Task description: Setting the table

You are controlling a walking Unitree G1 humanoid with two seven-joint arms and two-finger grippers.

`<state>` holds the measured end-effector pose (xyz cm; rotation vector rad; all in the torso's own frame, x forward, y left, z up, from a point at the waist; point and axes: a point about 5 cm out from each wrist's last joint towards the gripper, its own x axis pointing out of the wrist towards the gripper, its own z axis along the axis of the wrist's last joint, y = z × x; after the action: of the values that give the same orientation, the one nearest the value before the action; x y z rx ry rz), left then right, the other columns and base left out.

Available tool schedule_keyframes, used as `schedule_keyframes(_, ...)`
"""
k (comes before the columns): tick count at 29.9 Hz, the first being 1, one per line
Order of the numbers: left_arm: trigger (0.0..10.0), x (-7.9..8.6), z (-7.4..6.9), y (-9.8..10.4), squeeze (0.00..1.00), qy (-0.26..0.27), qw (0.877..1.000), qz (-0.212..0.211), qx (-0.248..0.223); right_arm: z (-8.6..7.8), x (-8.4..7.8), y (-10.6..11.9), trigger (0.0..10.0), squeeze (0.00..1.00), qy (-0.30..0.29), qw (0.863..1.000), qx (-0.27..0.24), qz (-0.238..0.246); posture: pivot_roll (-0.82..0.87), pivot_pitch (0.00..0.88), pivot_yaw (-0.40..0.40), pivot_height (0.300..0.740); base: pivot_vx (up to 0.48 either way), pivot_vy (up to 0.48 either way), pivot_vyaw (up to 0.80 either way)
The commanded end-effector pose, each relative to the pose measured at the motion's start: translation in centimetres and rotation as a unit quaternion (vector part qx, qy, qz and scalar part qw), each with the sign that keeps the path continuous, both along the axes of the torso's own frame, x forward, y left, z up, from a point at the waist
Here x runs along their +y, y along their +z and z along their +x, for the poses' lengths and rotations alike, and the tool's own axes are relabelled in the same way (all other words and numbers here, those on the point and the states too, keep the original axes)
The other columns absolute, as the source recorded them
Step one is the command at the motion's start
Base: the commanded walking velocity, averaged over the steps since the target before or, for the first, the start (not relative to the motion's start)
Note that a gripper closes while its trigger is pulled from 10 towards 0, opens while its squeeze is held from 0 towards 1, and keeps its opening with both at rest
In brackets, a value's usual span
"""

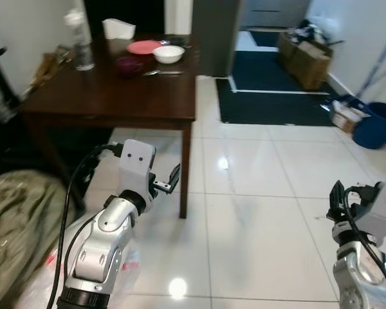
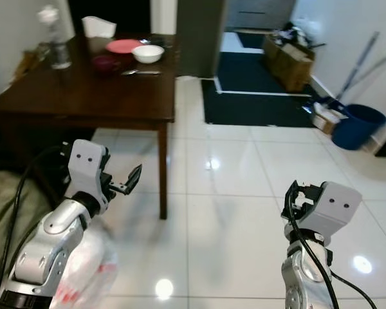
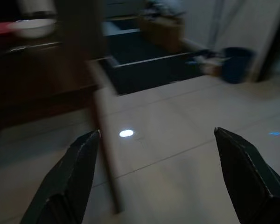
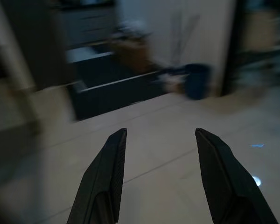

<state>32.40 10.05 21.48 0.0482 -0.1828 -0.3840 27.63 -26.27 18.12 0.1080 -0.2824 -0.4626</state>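
Head views, tabletop: the dark wooden tabletop (image 1: 116,96) stands ahead and to the robot's left, well apart from both arms.
Head views, count on it: one pink plate (image 1: 143,46), one white bowl (image 1: 168,54), one dark red bowl (image 1: 128,65), one piece of cutlery (image 1: 162,73) just in front of the white bowl, one clear bottle (image 1: 83,51) near the left edge, one white napkin holder (image 1: 118,29) at the far side.
Head views, progress: the dishes sit bunched at the far end rather than laid out as places, so the setting looks barely begun; spreading them out and adding whatever is missing is left, by my judgement.
Head views, left pincer (image 1: 170,181): raised in front of the body, low beside the table leg (image 1: 185,168), fingers spread, carrying nothing.
Head views, right pincer (image 2: 294,196): held over the white tiled floor (image 1: 264,193), nothing in it.
Head views, surroundings: dark rugs (image 1: 273,84), one blue bucket (image 1: 377,124), one cardboard box (image 1: 305,61) by the far wall.
Left wrist view: blurred; two black fingers (image 3: 72,179) spread wide over floor, the table leg and the white bowl faint beyond.
Right wrist view: blurred; two fingers (image 4: 105,179) apart, empty, pointing over floor toward the bucket.
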Motion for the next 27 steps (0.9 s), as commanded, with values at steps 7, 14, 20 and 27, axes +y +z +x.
schedule_keyframes(7, 10.0, -0.17, 0.01, -0.28, 0.0, -0.008, 1.0, 0.002, 0.003, -0.17, -0.15, -0.13, 10.0, 0.0, -0.007, 1.0, 0.003, 0.001, 0.0, 0.078, 0.057, 0.74, 0.48, 0.0, -0.75)
schedule_keyframes(14, 10.0, -0.24, 0.01, -0.29, 0.0, -0.009, 1.0, 0.001, 0.002, -0.16, -0.14, -0.04, 10.0, 0.0, -0.007, 1.0, 0.002, -0.001, 0.0, 0.078, 0.056, 0.74, 0.48, 0.0, -0.75)
schedule_keyframes(20, 10.0, -0.27, 0.04, -0.3, 0.0, -0.01, 1.0, 0.001, 0.001, -0.13, -0.09, -0.03, 10.0, 0.0, -0.007, 1.0, 0.002, -0.002, 0.0, 0.077, 0.059, 0.74, 0.48, 0.0, -0.76)
schedule_keyframes(27, 10.0, -0.21, 0.05, -0.4, 0.0, -0.009, 1.0, 0.002, 0.002, 0.05, 0.31, 0.01, 10.0, 0.0, 0.005, 1.0, -0.001, -0.005, 0.0, 0.076, 0.06, 0.74, 0.48, 0.0, -0.61)
